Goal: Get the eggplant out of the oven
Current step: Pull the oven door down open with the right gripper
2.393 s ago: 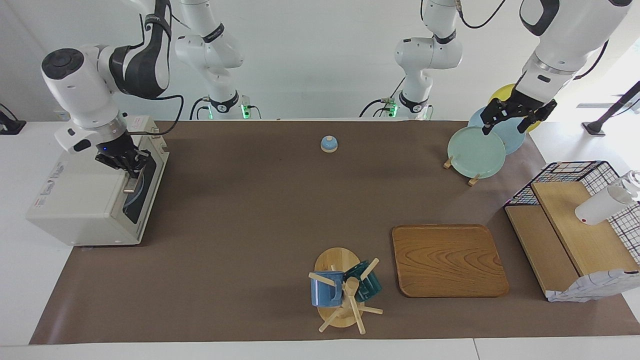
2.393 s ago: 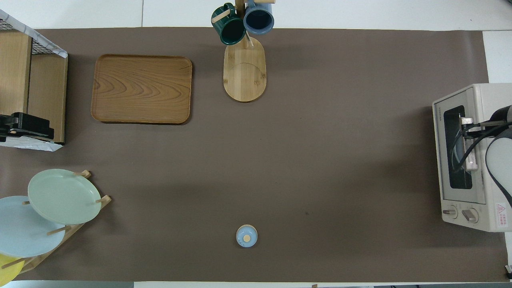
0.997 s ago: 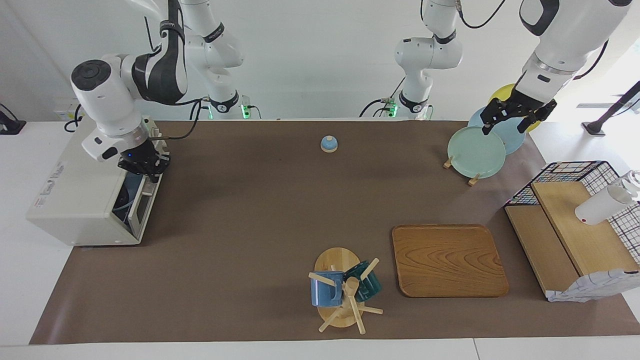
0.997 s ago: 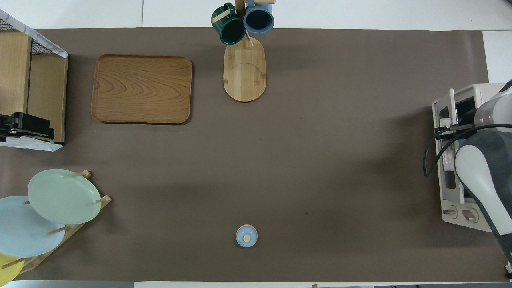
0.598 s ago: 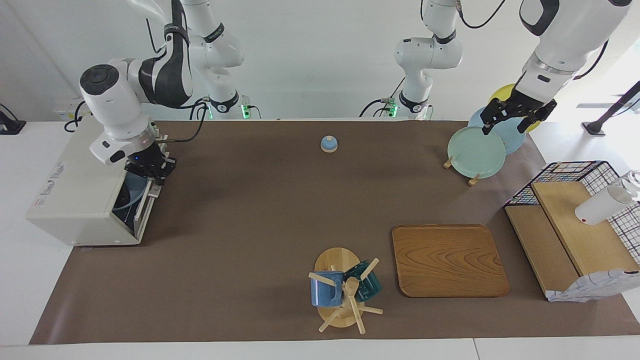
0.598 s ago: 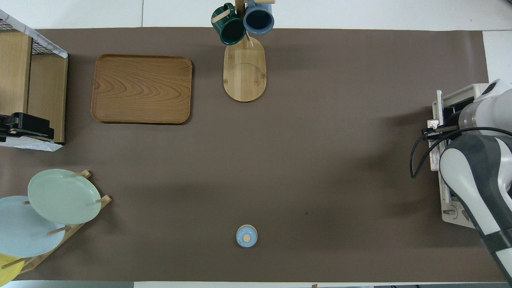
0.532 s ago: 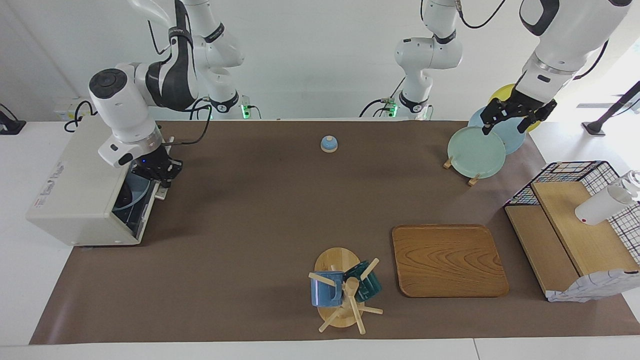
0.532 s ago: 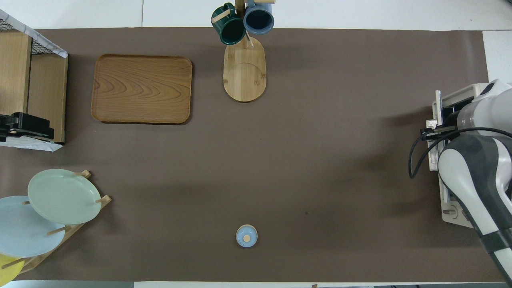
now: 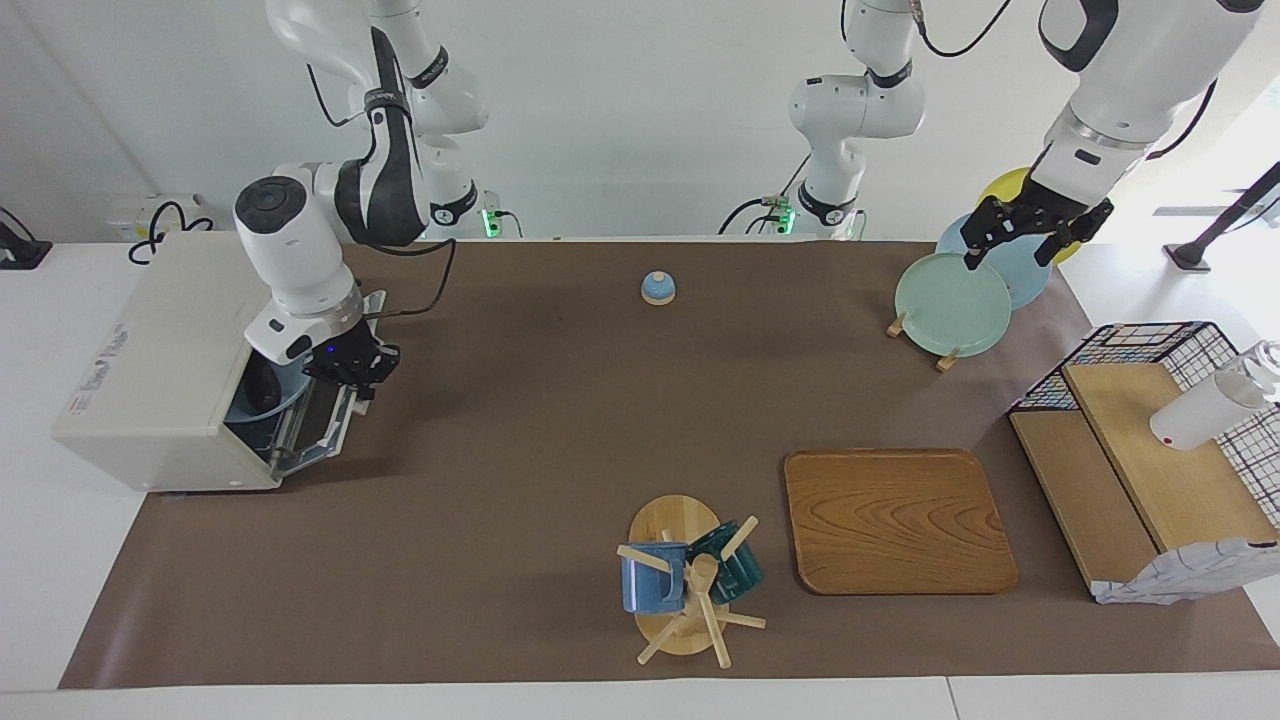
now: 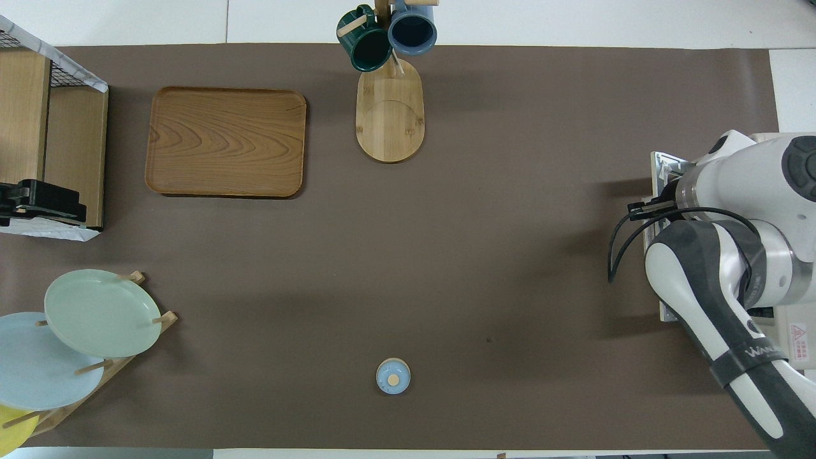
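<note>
The right gripper (image 9: 352, 372) is clamped on the oven (image 9: 150, 370) door's handle (image 9: 362, 385), the door partly lowered. The eggplant (image 9: 262, 382) lies inside on a blue plate (image 9: 268, 400), not yet taken. The left gripper (image 9: 1030, 232) waits spread over the plate rack (image 9: 945, 355) corner.

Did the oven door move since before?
Yes. The oven door has swung down and outward from the oven, away from its cream top, pulled by the right gripper.

oven (image 9: 150, 385): you see a boxy cream-white toaster oven at the right arm's end of the table, directly under the right gripper (image 9: 358, 380), which is clamped on the door's top edge.
oven door (image 9: 322, 425): swung partway down, dark glass pane showing.
eggplant (image 9: 263, 383): dark rounded shape inside the cavity on a pale blue dish; you can't make out more.
</note>
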Controlling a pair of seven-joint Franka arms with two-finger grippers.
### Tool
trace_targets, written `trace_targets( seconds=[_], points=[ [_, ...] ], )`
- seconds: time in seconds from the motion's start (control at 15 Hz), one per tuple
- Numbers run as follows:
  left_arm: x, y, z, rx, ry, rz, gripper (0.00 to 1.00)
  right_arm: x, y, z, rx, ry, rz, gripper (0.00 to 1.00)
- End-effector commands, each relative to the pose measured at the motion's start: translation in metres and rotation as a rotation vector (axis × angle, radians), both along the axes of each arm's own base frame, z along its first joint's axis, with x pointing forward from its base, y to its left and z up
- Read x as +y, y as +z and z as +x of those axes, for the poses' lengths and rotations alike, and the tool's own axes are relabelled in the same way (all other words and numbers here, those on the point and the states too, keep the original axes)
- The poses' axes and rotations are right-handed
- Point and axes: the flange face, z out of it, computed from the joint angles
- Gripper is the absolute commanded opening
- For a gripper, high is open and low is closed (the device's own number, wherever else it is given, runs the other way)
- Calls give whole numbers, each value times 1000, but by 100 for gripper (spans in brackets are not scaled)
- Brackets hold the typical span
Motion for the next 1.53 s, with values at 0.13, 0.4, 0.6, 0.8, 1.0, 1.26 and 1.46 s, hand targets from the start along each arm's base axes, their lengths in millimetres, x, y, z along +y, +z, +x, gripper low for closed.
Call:
trace_targets(
  seconds=[0.13,0.4,0.6,0.8,1.0,1.26,1.46],
  points=[
    [2,2,-7,6,-8,9,100,-3,-33,0,-43,-4,4,0],
    [2,2,-7,6,-8,9,100,0,-69,-2,-33,-18,7,0],
    [2,2,-7,5,-9,9,100,24,-80,-1,-30,-20,11,0],
    [2,2,-7,6,-8,9,100,39,-77,0,-39,-29,14,0],
    [3,2,-7,6,-6,9,100,69,-70,2,-47,-54,24,0],
    [2,3,-7,5,-9,9,100,78,-35,7,-14,-65,16,0],
    [2,2,-7,6,-9,9,100,69,2,6,32,-85,4,49]
  ],
)
